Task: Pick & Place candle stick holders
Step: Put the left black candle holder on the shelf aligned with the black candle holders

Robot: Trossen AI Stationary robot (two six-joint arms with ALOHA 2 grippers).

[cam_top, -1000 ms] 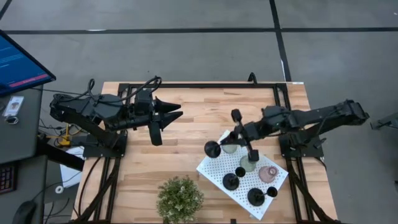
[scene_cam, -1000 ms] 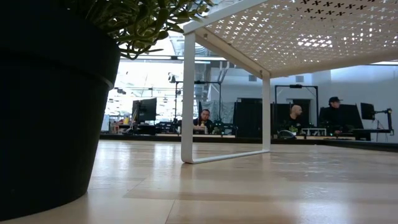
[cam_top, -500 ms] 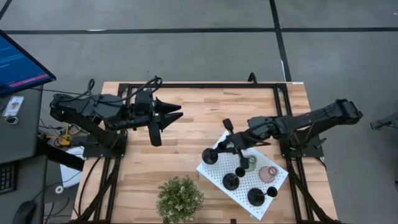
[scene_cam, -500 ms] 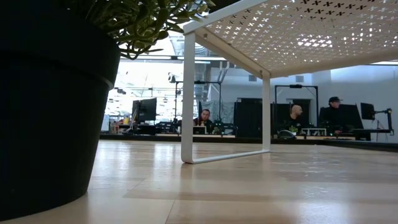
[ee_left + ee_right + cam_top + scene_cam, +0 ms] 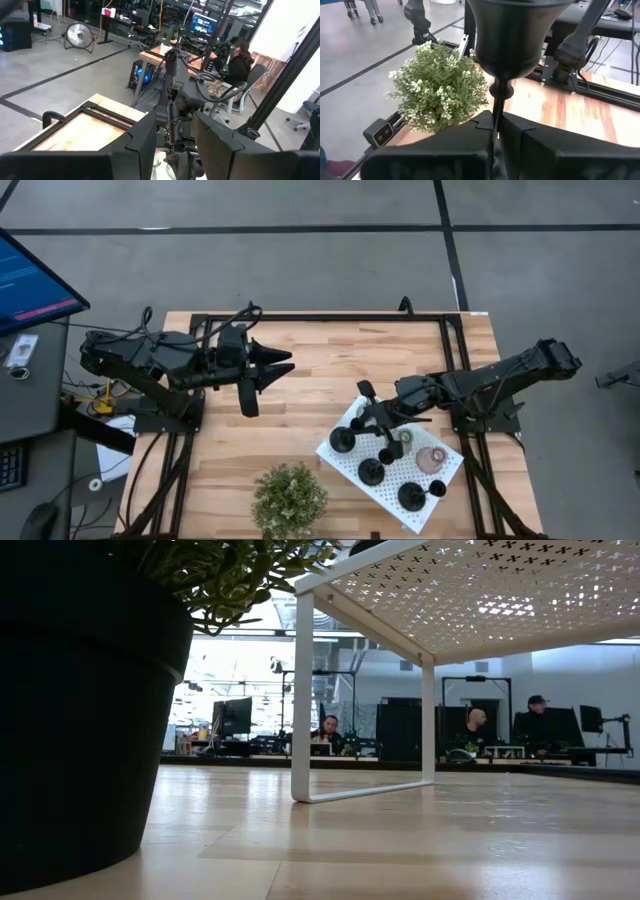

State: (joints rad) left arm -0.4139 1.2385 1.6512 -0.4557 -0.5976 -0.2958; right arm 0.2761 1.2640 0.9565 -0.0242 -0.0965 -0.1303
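Note:
My right gripper is over the left corner of the white perforated board, shut on a black candle stick holder. The holder's round base shows over that corner, and its cup fills the top of the right wrist view. Two more black holders, a pinkish one and a greenish one stand on the board. The beige one is hidden. My left gripper is open and empty over the table's far left. My right gripper pinches the holder's thin stem between its two fingers, just below the cup. The fingers come slanting down from the table's right and lie across the stem. The holder is about upright. I cannot tell whether its base touches the board.
A bushy green potted plant stands at the near edge, left of the board; its dark pot fills the left of the low view. The board stands on thin white legs. Bare wood lies in the table's middle. People sit in the room behind.
My right gripper has moved toward the table's near edge and down with the black holder. The holder's base has gone from beside the board's far-left side to over its left corner. The holder has stayed about upright in the hold.

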